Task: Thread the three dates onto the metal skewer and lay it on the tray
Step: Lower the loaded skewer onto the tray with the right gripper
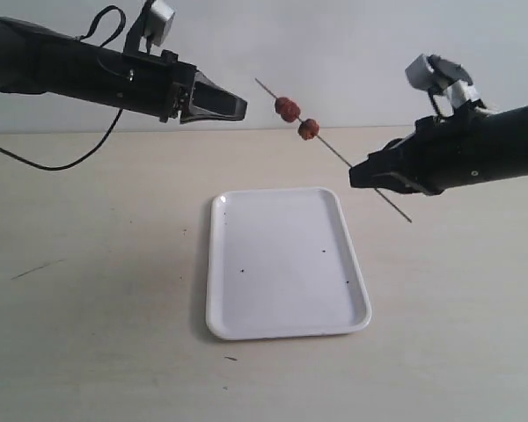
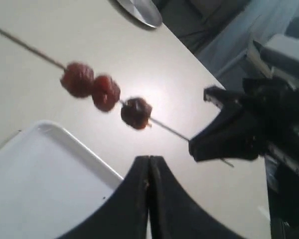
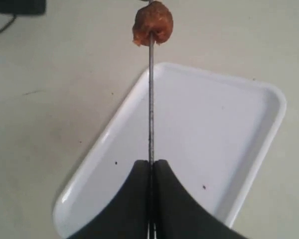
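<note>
The metal skewer hangs slanted in the air above the far side of the tray. My right gripper is shut on its lower part, the rod running out between the fingers. Three dates sit threaded on it in the left wrist view; the exterior view shows them as two lumps. Only the nearest date shows in the right wrist view. My left gripper is shut and empty, just left of the skewer's free tip. The tray holds nothing.
A black cable trails over the table at the far left. A grey round disc lies near the table's far edge in the left wrist view. Pale tabletop surrounds the tray on all sides.
</note>
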### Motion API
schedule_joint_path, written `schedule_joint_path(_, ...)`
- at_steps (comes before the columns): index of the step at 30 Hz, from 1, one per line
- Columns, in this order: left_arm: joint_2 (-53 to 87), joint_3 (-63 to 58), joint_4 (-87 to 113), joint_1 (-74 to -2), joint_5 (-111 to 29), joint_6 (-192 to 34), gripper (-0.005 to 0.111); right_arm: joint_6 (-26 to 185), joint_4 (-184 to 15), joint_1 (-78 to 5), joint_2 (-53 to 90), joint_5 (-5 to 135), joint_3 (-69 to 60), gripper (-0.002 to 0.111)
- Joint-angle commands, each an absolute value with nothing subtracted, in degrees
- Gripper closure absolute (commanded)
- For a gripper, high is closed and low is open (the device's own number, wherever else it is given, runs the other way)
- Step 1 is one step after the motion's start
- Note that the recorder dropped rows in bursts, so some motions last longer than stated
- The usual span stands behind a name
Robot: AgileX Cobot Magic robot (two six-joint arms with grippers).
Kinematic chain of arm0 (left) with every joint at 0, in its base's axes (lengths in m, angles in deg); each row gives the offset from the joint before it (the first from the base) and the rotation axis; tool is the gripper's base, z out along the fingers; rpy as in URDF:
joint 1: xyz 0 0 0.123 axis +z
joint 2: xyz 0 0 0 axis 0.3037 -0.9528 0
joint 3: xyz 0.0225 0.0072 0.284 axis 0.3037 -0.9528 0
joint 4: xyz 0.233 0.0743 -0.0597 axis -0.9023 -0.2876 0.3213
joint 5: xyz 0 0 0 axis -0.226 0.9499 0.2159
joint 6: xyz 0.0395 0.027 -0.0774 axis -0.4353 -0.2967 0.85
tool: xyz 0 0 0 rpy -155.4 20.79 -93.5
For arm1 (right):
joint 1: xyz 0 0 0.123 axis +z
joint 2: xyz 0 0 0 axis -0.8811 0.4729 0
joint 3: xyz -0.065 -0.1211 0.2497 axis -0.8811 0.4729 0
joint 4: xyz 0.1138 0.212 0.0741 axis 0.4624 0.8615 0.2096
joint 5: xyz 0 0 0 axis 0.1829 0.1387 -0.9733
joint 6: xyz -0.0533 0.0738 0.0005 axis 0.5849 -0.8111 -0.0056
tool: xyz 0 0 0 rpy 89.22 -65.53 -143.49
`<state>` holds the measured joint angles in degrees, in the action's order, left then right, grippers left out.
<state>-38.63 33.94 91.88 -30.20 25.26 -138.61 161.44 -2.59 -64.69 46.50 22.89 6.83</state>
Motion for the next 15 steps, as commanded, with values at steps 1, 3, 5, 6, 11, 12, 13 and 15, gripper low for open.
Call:
schedule_joint_path(1,-33.05,26.24,98.72,-28.48,16.48,-142.63,0.107,157.88,-0.98,-58.55,46.26,36.50,10.56,0.108)
schedule_joint_path(3,-30.22,21.17,101.91,-27.95,11.89,-145.54,0.107,157.62,2.78,-55.96,46.26,42.06,12.33,0.108)
schedule_joint_path(5,-27.59,16.12,104.67,-27.48,8.91,-152.40,0.107,158.25,8.38,-53.12,46.26,46.23,13.57,0.108)
schedule_joint_path(6,-26.63,13.87,105.35,-27.38,8.33,-155.97,0.107,158.24,10.64,-51.71,46.26,47.76,13.91,0.108)
schedule_joint_path(11,-21.51,4.39,110.73,-26.26,3.11,-164.49,0.107,157.88,15.43,-44.56,46.36,50.76,14.42,0.108)
schedule_joint_path(12,-20.56,3.01,112.31,-26.05,2.52,-165.59,0.107,158.00,15.43,-43.17,46.36,51.74,14.42,0.108)
schedule_joint_path(13,-19.84,1.77,113.12,-25.78,2.14,-166.53,0.107,156.70,15.43,-41.51,46.36,53.26,14.42,0.108)
schedule_joint_path(15,-17.94,-1.04,113.12,-25.64,1.99,-170.47,0.107,153.65,15.43,-38.66,46.36,57.22,14.42,0.108)
